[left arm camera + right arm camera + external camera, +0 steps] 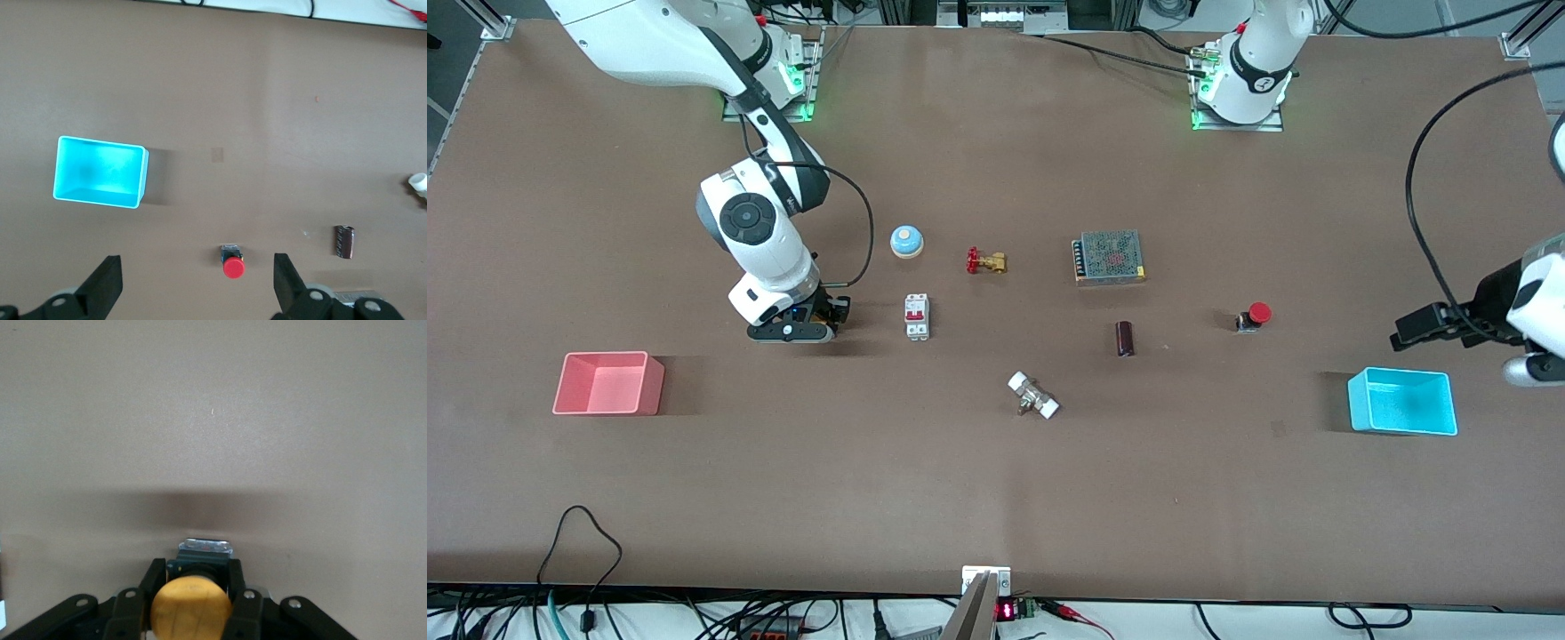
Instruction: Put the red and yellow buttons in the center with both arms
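Note:
The red button stands on the brown tabletop toward the left arm's end; it also shows in the left wrist view. My left gripper is open and empty, high over the table beside the cyan bin; in its wrist view the red button lies between its wide-apart fingers, well below them. My right gripper is low at the table beside the circuit breaker. In its wrist view it is opening around the black body of the yellow button. The gripper hides that button in the front view.
A circuit breaker, blue-and-white bell, red-handled brass valve, grey power supply, dark cylinder and white-ended fitting lie mid-table. A pink bin and a cyan bin stand at the table's ends.

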Robot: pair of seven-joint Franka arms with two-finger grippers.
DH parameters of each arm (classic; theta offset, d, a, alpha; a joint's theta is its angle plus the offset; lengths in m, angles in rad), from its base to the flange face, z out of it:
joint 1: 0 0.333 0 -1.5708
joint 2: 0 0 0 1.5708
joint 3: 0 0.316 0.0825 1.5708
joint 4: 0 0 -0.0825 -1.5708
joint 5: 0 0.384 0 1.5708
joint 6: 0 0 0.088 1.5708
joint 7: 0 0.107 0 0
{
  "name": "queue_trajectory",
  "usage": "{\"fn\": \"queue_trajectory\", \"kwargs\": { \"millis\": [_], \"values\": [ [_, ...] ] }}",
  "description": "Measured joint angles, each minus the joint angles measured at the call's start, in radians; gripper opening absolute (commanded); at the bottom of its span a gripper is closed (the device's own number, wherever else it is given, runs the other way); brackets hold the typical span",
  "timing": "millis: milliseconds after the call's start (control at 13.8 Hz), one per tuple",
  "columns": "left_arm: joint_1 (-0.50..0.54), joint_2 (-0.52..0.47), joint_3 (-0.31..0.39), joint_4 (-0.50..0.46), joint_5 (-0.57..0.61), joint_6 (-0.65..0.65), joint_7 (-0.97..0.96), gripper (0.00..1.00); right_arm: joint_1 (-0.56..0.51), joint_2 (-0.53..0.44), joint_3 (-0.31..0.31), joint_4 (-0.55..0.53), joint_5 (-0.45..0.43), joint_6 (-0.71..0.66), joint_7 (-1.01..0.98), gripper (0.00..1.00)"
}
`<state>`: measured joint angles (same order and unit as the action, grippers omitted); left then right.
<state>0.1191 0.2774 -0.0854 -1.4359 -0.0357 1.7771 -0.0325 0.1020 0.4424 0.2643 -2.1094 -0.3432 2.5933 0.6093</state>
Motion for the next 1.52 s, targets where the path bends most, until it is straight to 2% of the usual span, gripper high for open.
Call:
{"fn": "queue_trajectory", "kwargs": {
  "millis": [72, 217, 290, 362, 580, 725, 797, 942, 1159, 1304, 1522],
  "values": [
    [-0.01, -0.011, 0.002, -0.004, 0.0, -0.011, 0.0, 1.0, 0.0, 0.003, 0.0, 0.0, 0.0, 0.005, 0.0, 0.61],
    [-0.046, -0.028, 0.03, -0.021, 0.0, -0.018, 0.0, 1.0, 0.0, 0.011, 0.0, 0.0, 0.0, 0.014, 0.001, 0.74],
    [-0.068, -0.033, 0.05, -0.028, 0.0, -0.018, -0.001, 1.0, 0.0, 0.013, 0.0, 0.0, 0.0, 0.015, 0.001, 0.89],
    [-0.081, -0.035, 0.064, -0.032, 0.0, -0.021, -0.002, 1.0, 0.0, 0.013, 0.0, 0.0, 0.0, 0.017, 0.001, 1.0],
    [-0.084, -0.036, 0.075, -0.033, 0.0, -0.051, -0.004, 1.0, -0.007, -0.002, -0.001, 0.028, -0.001, 0.007, -0.002, 1.0],
    [-0.088, -0.037, 0.073, -0.033, -0.001, -0.055, -0.004, 1.0, -0.016, -0.048, -0.002, 0.075, -0.001, -0.087, -0.044, 1.0],
    [-0.093, -0.037, 0.072, -0.033, -0.001, -0.055, -0.004, 1.0, -0.022, -0.081, -0.002, 0.098, 0.01, -0.134, -0.071, 1.0],
    [-0.1, -0.038, 0.071, -0.033, -0.001, -0.055, -0.006, 1.0, -0.046, -0.171, -0.002, 0.127, 0.089, -0.218, -0.132, 1.0],
    [-0.097, -0.052, 0.073, -0.029, 0.0, -0.087, -0.006, 1.0, -0.097, -0.335, -0.003, 0.183, 0.198, -0.452, -0.353, 1.0],
    [-0.095, -0.085, 0.08, -0.023, 0.0, -0.11, -0.006, 1.0, -0.148, -0.39, -0.023, 0.298, 0.275, -0.672, -0.479, 1.0],
    [-0.094, -0.14, 0.083, -0.033, 0.0, -0.142, -0.006, 1.0, -0.173, -0.397, -0.129, 0.468, 0.307, -0.878, -0.536, 1.0]
  ]
}}
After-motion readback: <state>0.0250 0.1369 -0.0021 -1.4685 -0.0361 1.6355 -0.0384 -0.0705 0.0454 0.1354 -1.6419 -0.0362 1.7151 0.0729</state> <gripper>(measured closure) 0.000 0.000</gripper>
